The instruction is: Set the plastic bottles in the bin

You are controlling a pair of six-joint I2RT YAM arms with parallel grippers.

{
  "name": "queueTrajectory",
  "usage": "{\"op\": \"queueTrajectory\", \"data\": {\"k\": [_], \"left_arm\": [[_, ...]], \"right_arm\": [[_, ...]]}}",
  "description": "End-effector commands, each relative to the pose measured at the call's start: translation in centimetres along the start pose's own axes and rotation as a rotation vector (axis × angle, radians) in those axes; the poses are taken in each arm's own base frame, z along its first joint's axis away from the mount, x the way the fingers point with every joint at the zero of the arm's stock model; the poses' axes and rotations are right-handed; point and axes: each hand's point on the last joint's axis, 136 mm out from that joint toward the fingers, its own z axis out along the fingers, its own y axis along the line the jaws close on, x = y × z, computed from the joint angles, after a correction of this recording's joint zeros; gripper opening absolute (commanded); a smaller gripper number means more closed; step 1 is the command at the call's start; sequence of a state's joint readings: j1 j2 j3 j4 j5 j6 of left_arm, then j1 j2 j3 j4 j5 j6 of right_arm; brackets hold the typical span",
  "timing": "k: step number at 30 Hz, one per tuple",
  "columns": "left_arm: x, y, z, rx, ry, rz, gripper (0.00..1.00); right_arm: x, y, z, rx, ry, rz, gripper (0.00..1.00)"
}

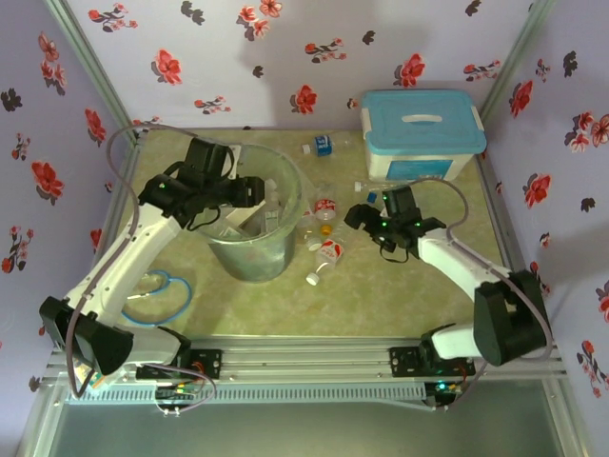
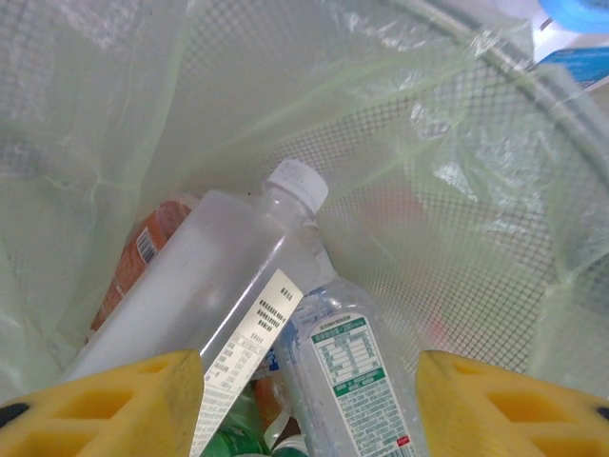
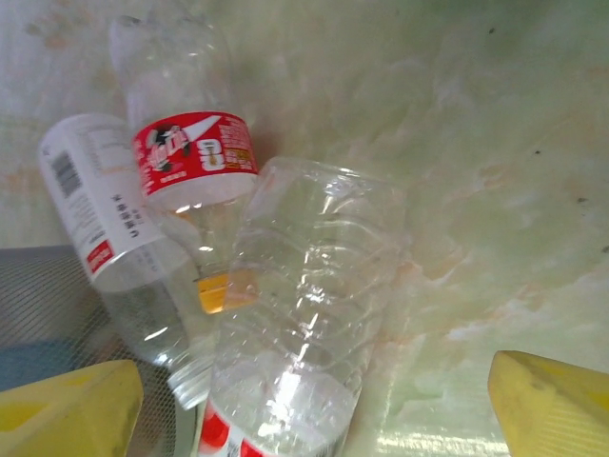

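**One arm is over the bin, and the other is over bottles on the table.**

The bin (image 1: 249, 257) stands on the left of the table (image 1: 409, 276). I see several bottles in it, among them a white-cap bottle (image 2: 298, 183), a green-label bottle (image 2: 350, 367) and an orange-label bottle (image 2: 143, 249). The left gripper (image 2: 304, 371) hangs above them with its fingers apart and holds nothing. I think that is so a bottle can drop in. The right gripper (image 3: 314, 376) is wide open and empty, ready to grab. Under it, beside the bin, lie three more: a red-label bottle (image 3: 195, 157), a white-label bottle (image 3: 95, 200) and a clear bottle (image 3: 304, 314).
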State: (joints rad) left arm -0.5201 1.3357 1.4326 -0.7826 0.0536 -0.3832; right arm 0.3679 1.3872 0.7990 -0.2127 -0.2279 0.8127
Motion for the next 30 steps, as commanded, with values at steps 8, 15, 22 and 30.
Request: {"op": "queueTrajectory", "data": {"k": [8, 15, 22, 30], "left_arm": [[-1.8, -2.4, -1.8, 0.069, -0.108, 0.004, 0.68], [-1.6, -2.7, -2.0, 0.07, -0.1, 0.016, 0.71], [-1.5, -2.9, -2.2, 0.079, -0.104, 0.02, 0.73], [-2.6, -5.3, -3.4, 0.173, -0.144, 0.024, 0.73]], "right_arm": [[-0.2, 0.3, 5.5, -0.006, -0.012, 0.062, 0.95], [-0.4, -0.3, 7.3, -0.007, -0.021, 0.078, 0.86], [-0.7, -0.2, 6.5, -0.012, -0.043, 0.063, 0.68], [-1.6, 0.5, 3.0, -0.03, -0.074, 0.039, 0.6]]}}
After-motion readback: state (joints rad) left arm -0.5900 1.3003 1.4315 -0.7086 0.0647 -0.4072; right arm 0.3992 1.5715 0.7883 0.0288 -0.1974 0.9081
